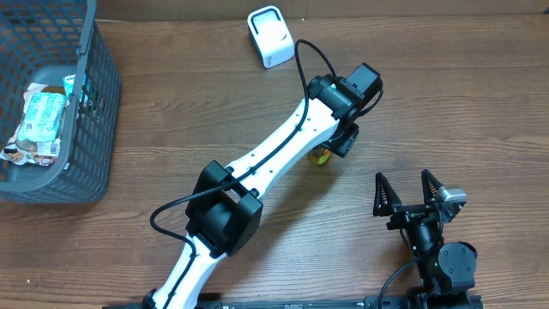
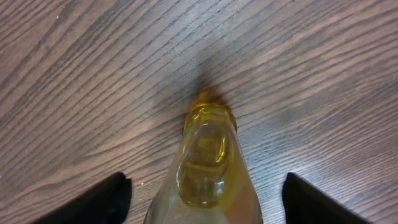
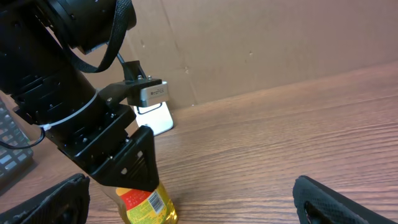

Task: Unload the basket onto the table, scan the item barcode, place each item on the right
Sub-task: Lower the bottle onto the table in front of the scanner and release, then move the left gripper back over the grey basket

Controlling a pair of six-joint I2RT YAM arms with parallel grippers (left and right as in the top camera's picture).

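Observation:
A bottle of yellow liquid (image 1: 321, 159) with a red and yellow label stands on the wooden table under my left gripper (image 1: 343, 142). In the left wrist view the bottle (image 2: 208, 168) sits between the two black fingers (image 2: 115, 196) with a gap on each side, so the gripper (image 2: 206, 182) is open around it. The right wrist view shows the bottle (image 3: 146, 204) with a barcode on its label. The white scanner (image 1: 270, 36) stands at the back. My right gripper (image 1: 410, 190) is open at the front right, holding nothing.
A dark mesh basket (image 1: 94, 94) at the left edge holds several packets. In the right wrist view the scanner (image 3: 155, 118) stands behind the left arm, before a cardboard wall (image 3: 280, 43).

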